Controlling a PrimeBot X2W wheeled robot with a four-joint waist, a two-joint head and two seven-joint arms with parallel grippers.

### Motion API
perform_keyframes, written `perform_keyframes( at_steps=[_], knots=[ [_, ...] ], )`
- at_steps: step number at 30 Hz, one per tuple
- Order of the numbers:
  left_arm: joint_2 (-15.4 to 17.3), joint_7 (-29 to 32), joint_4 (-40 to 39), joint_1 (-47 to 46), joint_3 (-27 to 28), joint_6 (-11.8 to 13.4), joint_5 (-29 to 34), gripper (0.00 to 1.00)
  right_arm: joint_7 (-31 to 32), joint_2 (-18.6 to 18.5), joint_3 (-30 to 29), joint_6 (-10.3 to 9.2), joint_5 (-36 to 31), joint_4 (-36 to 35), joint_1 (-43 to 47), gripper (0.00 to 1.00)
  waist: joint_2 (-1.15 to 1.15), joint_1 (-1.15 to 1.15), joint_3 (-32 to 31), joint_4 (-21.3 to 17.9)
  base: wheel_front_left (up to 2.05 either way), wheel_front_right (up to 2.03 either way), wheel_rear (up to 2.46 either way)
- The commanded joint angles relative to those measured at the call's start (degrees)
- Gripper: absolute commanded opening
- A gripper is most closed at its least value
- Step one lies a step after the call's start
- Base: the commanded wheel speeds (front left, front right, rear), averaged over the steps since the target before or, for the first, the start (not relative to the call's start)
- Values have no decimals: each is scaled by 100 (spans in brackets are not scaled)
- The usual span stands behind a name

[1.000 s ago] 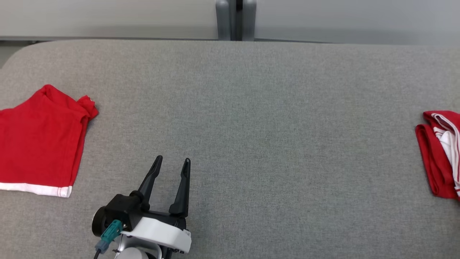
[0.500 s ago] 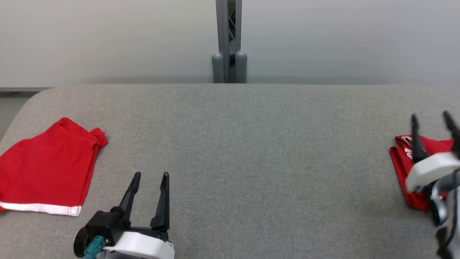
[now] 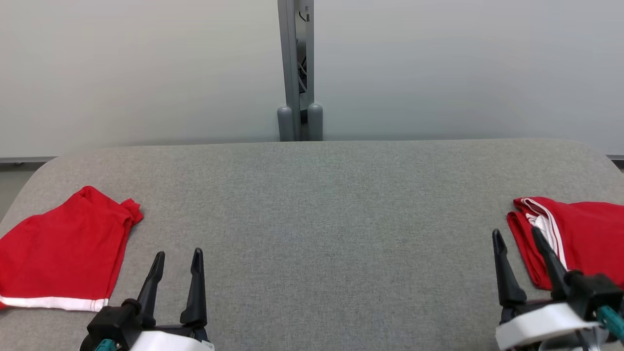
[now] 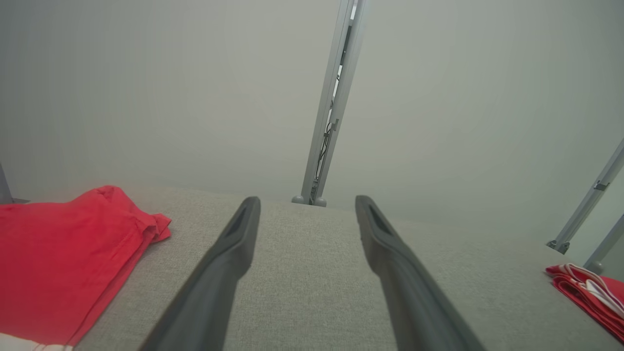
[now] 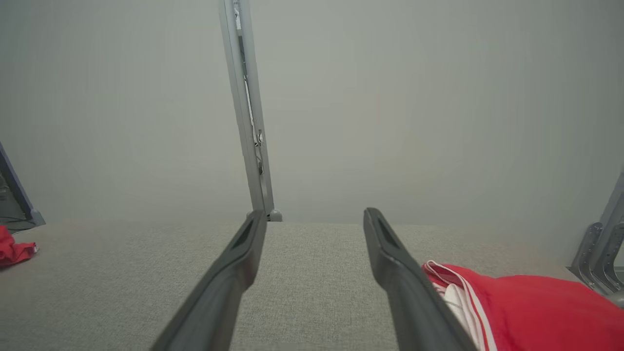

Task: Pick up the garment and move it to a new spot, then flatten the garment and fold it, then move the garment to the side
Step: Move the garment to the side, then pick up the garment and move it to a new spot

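Surface (image 3: 312,204): grey woven fabric, beneath left gripper (image 3: 178,252) and right gripper (image 3: 516,230). Wall (image 3: 146,73): plain, pale, ahead of them. Post (image 3: 295,73): grey metal, upright, ahead between them.

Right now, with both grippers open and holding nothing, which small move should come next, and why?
Probably draw the left gripper back a little and slightly right, away from the spread red garment. That garment lies unfolded close beside it, while the other red garment, by the right gripper, already looks folded. Both grippers are open and empty, so either is free to move.
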Motion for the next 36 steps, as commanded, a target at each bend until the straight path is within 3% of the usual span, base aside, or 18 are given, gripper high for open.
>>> perform_keyframes(
  at_steps=[1,9,14,36],
  knots=[
    [21,-20,29,65,35,-49,14,100,-3,6,1,-4,19,-89,151,100,0,0,-29,-18,0,0,0],
    [27,-20,278,200,-275,-131,488,100,-3,40,13,-3,402,80,594,100,0,0,-114,1,0,0,0],
    [20,-20,315,238,-326,8,304,100,-3,39,-54,-3,290,107,659,100,0,0,-140,22,0,0,0],
    [24,-20,305,193,-333,1,322,100,-3,41,-49,-3,214,85,633,100,0,0,-93,15,0,0,0]
  ],
)
